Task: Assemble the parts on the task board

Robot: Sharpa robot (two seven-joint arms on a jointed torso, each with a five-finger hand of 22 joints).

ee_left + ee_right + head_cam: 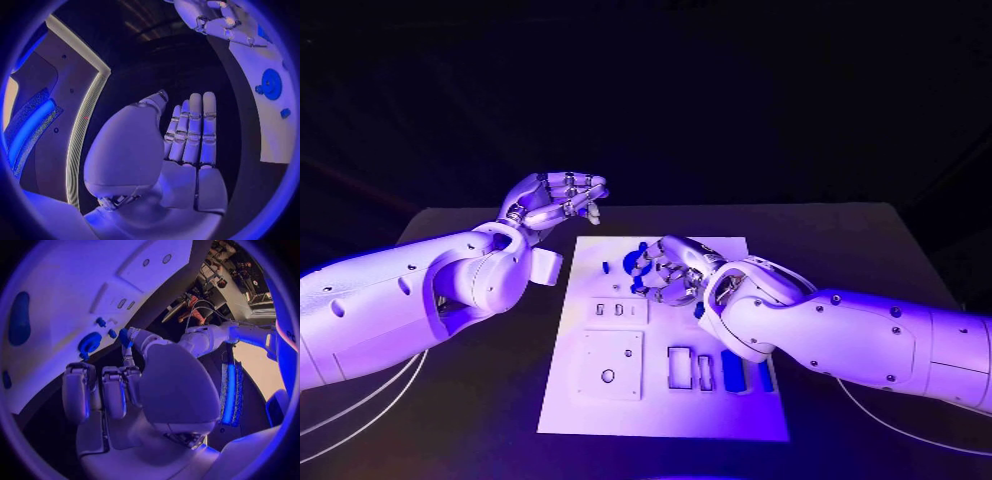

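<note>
Now right robot hand (pixel 672 272) pinches a blue part (pixel 124 338) over the task board (pixel 603 400).

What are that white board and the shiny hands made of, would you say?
The task board looks like matte white plastic: flat, even, with moulded recesses. The right robot hand and left robot hand look like polished metal or metallised plastic, glinting at the joints; I cannot tell which.

No legible text, labels, numbers or signs anywhere.
</note>
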